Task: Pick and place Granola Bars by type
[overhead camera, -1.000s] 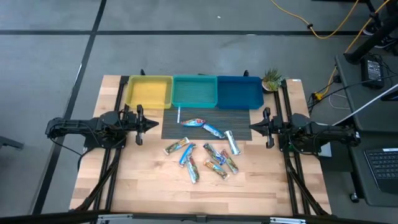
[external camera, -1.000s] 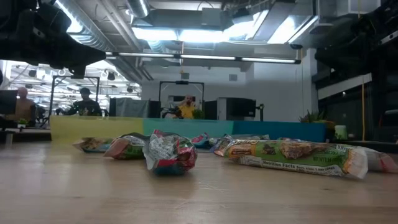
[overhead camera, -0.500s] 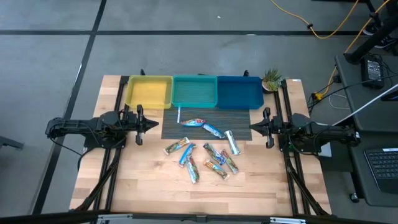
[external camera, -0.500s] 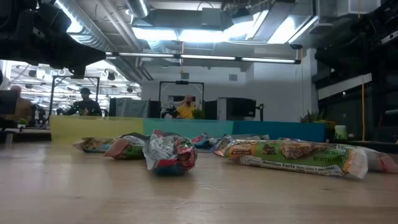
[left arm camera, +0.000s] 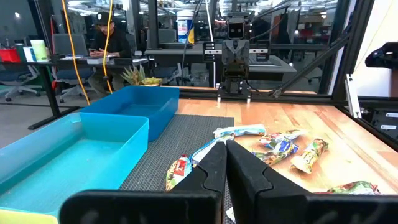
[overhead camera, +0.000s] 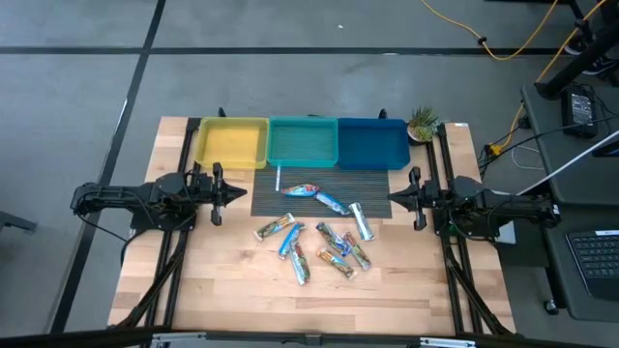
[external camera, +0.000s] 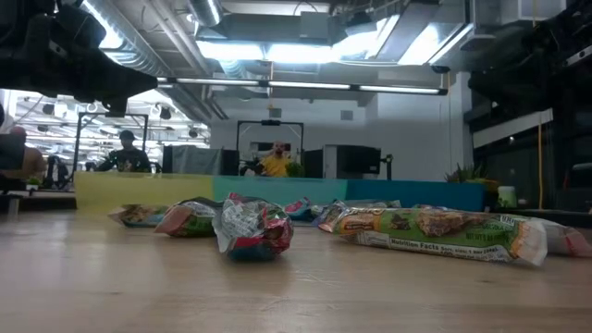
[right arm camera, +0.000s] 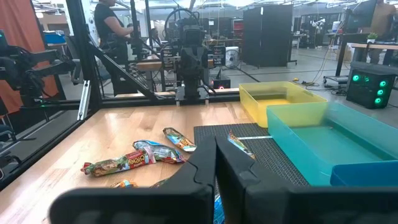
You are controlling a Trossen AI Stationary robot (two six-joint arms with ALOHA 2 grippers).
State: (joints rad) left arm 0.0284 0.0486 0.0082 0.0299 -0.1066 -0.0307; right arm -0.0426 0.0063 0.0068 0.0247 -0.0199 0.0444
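Observation:
Several granola bars (overhead camera: 324, 232) in blue, silver and tan multicolour wrappers lie scattered flat on the wooden table's middle; two lie on the dark ribbed mat (overhead camera: 290, 205). In the low view a crumpled bar (external camera: 252, 228) and a long tan bar (external camera: 435, 230) lie nearest. My left gripper (overhead camera: 242, 193) waits at the table's left side, shut, pointing toward the bars. My right gripper (overhead camera: 393, 197) waits at the right side, shut, facing the left one. Each wrist view shows its own fingers (left arm camera: 225, 155) (right arm camera: 216, 152) together above the table, with bars (left arm camera: 283, 142) (right arm camera: 152, 151) beyond.
Three bins stand in a row at the far edge: yellow (overhead camera: 232, 142), teal (overhead camera: 303, 142), blue (overhead camera: 371, 143). A small potted plant (overhead camera: 422, 122) sits at the far right corner. A white strip (overhead camera: 279, 179) lies on the mat. People show in the room beyond.

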